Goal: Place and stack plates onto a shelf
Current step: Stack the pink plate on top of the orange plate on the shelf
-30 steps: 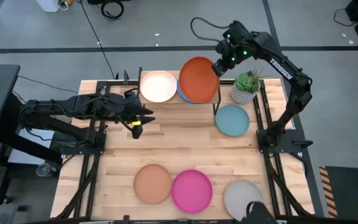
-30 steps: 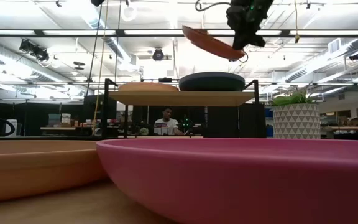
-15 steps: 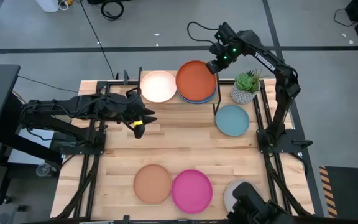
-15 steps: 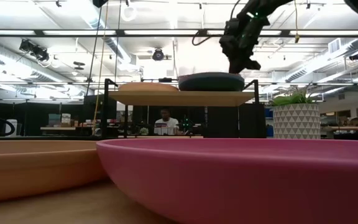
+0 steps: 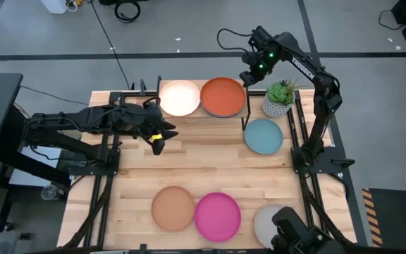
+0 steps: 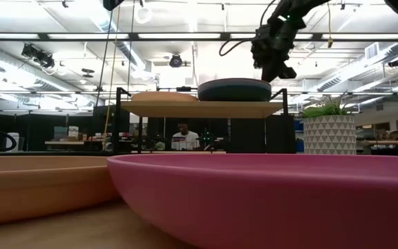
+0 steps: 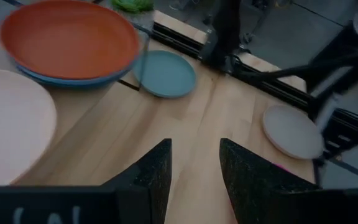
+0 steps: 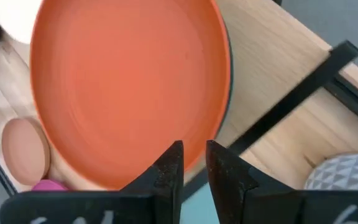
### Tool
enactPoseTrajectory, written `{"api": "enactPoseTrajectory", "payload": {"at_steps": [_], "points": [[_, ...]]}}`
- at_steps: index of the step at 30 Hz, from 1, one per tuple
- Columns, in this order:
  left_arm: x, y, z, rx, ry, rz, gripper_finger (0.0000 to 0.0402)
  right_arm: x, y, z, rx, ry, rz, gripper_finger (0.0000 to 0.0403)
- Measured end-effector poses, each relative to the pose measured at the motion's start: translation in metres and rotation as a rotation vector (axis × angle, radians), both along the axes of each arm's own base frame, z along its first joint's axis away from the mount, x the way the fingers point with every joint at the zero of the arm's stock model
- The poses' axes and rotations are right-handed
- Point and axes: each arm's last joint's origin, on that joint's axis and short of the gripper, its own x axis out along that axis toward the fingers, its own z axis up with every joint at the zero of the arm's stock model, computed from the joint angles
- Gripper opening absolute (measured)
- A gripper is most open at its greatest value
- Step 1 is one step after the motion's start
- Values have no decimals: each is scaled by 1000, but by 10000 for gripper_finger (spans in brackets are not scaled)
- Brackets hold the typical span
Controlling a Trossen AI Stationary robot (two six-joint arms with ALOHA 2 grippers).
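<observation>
The orange plate lies flat on top of a stack with a blue and a dark teal plate on the right half of the shelf. The cream-white plate rests beside it on the shelf. My right gripper hovers just above the stack's far right edge, narrowly open and touching nothing. My left gripper is open over the table, in front of the shelf's left end. The pale blue plate, peach-tan plate, pink plate and grey plate lie on the table.
A potted plant in a white patterned pot stands right of the shelf, close below my right arm. Black frame rails run along the table's left and right edges. A dark object at the near edge covers part of the grey plate.
My right gripper brought the tilted orange plate down and toward the shelf, laid it flat on the stack there, then came off it and rose a little toward the right. The left arm kept still.
</observation>
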Motion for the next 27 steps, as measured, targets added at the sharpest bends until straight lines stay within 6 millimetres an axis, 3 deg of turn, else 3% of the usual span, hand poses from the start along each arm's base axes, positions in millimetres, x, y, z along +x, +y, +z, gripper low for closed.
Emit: {"api": "enactPoseTrajectory", "payload": {"at_steps": [4,10,17,21,27], "points": [[5,-8,-10,-78,82,-97,142,-6,17,21,-77,-45,49,74],[17,-27,-41,-113,314,-181,142,-9,50,58,-281,-156,134,74],[56,-47,-83,-117,469,-213,142,-9,90,93,-444,-280,184,74],[83,-53,-108,-242,502,-211,142,-12,108,103,-515,-274,183,74],[123,-74,-135,-438,420,-190,141,-25,142,121,-619,-303,226,73]]}}
